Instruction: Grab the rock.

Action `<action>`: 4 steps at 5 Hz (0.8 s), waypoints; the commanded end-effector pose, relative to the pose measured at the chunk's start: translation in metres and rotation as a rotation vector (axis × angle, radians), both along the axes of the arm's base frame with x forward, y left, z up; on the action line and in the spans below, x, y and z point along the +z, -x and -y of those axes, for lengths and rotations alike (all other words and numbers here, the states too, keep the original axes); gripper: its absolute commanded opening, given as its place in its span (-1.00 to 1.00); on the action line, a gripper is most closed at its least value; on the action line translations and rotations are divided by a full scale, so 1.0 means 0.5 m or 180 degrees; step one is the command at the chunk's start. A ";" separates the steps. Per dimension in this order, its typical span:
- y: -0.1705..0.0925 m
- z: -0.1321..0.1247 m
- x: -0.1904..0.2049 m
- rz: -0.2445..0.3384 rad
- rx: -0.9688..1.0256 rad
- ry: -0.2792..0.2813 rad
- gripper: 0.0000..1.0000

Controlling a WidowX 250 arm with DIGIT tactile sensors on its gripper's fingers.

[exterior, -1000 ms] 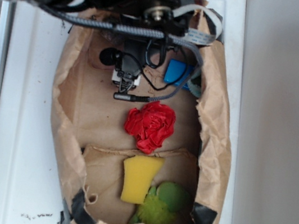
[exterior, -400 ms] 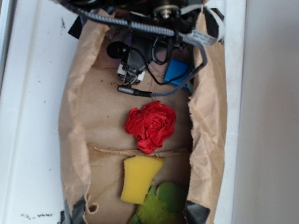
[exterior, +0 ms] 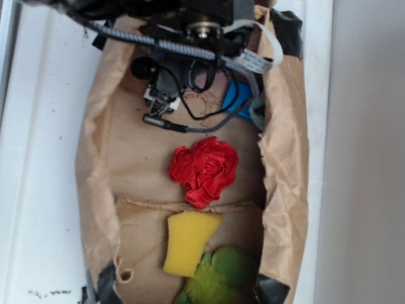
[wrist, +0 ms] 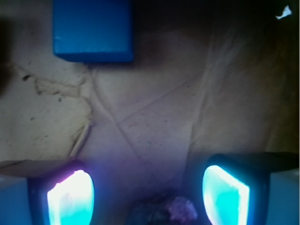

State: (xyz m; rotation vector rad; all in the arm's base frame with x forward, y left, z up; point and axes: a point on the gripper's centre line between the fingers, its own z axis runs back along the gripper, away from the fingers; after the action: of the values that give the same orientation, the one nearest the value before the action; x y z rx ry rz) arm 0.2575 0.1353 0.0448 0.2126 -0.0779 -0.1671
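Brown crumpled paper bag [exterior: 95, 150] lies opened on the white bench [exterior: 30, 171], rim rolled and taped at the corners with black tape, and everything sits on its creased floor. Gripper [wrist: 147, 194] is down at the bag's far end, spread wide: in the wrist view both glowing pads stand well apart with bare paper between them, nothing held. Rock [wrist: 166, 210] shows only as a dark rough lump at the bottom edge of the wrist view, between the pads and right under the palm; blurry and tinted purple by the glow, so its outline is hard to read. In the exterior view the arm and cables hide it.

Step looks like final approach or alignment before the grasp. Next move probably calls for a little more descent, keeping the rock centred between the pads, then closing; the gritty, irregular stone may shift or pinch off-centre, and soft paper beneath could wrinkle into the grip.

Blue block [wrist: 92, 29], smooth with crisp edges, lies ahead of the gripper and toward its left pad, well clear. Further out from the gripper down the bag: red cloth ball [exterior: 203, 169], folded like a rose, then yellow sponge wedge [exterior: 188, 241], matte and porous, touching a green soft toy [exterior: 221, 280].
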 end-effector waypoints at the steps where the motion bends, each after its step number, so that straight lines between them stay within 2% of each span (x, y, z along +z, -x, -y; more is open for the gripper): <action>1: 0.006 -0.023 0.087 0.0166 -0.0039 0.0051 1.00; 2: 0.008 -0.027 0.090 0.0098 -0.0067 0.0057 1.00; 4: -0.004 -0.035 0.076 0.0063 0.0014 -0.0138 1.00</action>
State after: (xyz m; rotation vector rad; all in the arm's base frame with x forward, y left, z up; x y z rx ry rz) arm 0.2488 0.1421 0.0631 0.2097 -0.0438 -0.1801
